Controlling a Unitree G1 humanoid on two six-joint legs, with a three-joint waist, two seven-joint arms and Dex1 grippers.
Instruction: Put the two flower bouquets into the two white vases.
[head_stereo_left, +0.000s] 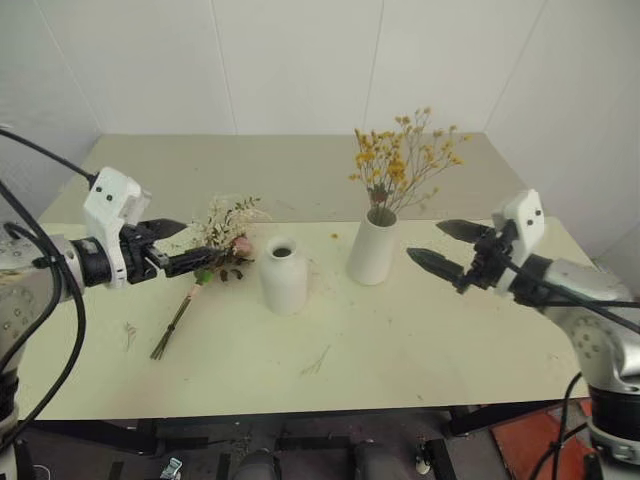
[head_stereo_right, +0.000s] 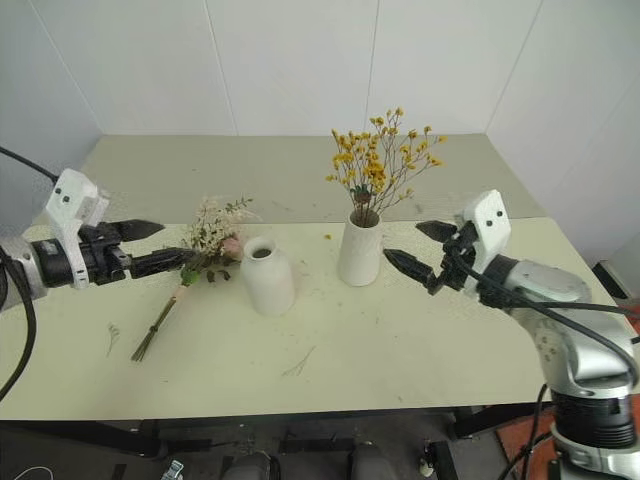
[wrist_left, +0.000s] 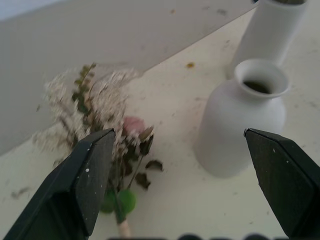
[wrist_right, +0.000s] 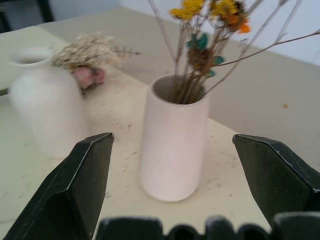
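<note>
- The yellow-orange bouquet (head_stereo_left: 405, 155) stands upright in the tall cylinder vase (head_stereo_left: 372, 250), its thin stems (wrist_right: 187, 82) dropping into the wide mouth and its blossoms fanning out above the rim.
- The short bottle vase (head_stereo_left: 284, 275) stands on the pale table (head_stereo_left: 420, 350) just left of the cylinder vase, near it but apart; its narrow neck holds nothing.
- The pink-rose bouquet (head_stereo_left: 215, 250) lies flat on the table to the left of the bottle vase, flower heads toward the vases and the stem ends (head_stereo_left: 165, 340) trailing toward the near edge.
- The left gripper (head_stereo_left: 178, 247) hovers beside the head of that bouquet with its fingers spread wide and nothing between them; from the head camera the lower fingertip seems to overlap the leaves, though whether it touches them is hard to tell.
- The right gripper (head_stereo_left: 447, 247) hangs to the right of the cylinder vase, well clear of it, fingers likewise wide apart and holding nothing.
- A few loose bits of dried stem (head_stereo_left: 316, 362) lie on the table in front of the vases.
</note>
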